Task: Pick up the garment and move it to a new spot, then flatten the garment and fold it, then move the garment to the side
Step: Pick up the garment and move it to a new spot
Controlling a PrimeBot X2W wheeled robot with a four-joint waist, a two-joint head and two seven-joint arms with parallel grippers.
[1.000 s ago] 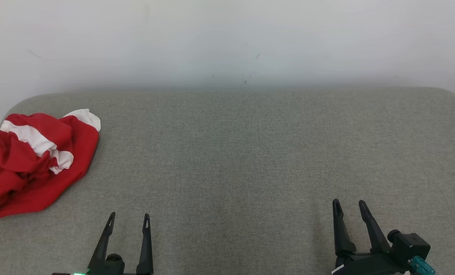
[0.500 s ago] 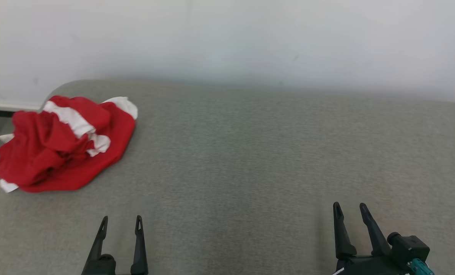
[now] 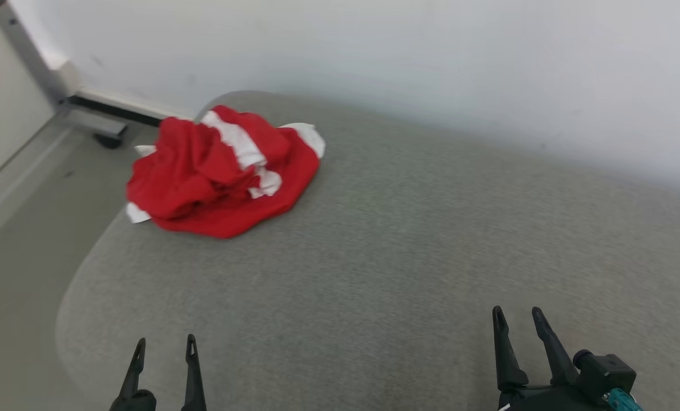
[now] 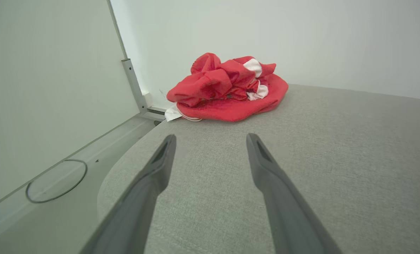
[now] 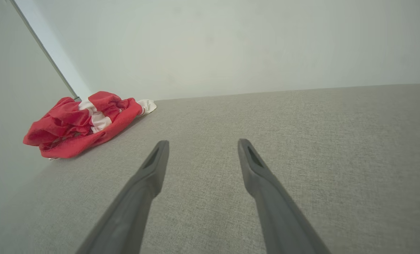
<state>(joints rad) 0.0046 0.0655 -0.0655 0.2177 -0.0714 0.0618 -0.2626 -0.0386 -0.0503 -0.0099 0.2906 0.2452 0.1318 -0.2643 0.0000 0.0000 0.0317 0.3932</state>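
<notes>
The garment is a crumpled red heap with white bands, lying at the far left corner of the grey fabric surface. Its white hem pokes over the left edge. It also lies ahead in the left wrist view and far left in the right wrist view. My left gripper stands open at the lower left, well short of the garment, nothing between its fingers. At the lower right my right gripper is open and empty too. Both pairs of fingers hover over bare fabric.
A pale wall runs behind the surface. To the left, past the rounded edge, lies a grey floor with a pale panel, a metal post and a dark caster.
The head camera has swung left, so the garment now sits nearer the picture's middle and the floor shows. Both grippers stay open; the garment itself has not moved.
</notes>
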